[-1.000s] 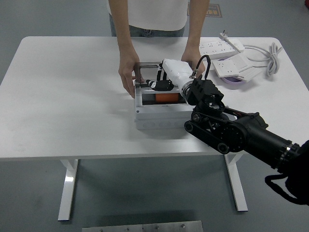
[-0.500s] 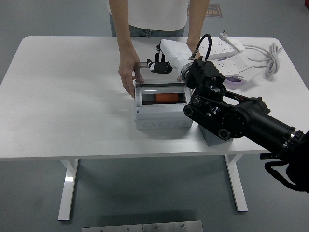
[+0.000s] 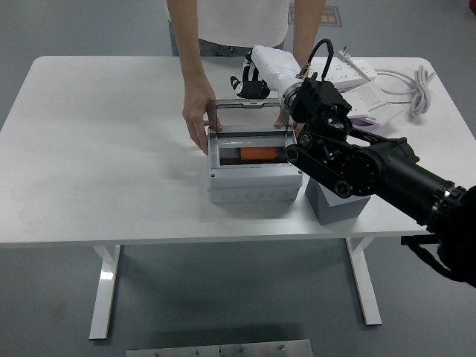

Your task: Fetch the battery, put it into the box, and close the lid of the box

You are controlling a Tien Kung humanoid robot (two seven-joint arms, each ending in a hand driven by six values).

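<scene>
Battery lies inside the grey box on the worktop; right hand, fingers curled empty, hovers above the half-raised lid; a person's hand steadies the box

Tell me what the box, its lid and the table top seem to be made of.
The box looks like moulded light-grey plastic, matte, with round knock-out marks on its front. Its lid has a grey frame around a clear pane, probably plastic: the table shows through it. The table top is smooth matte white, possibly laminate.
</scene>
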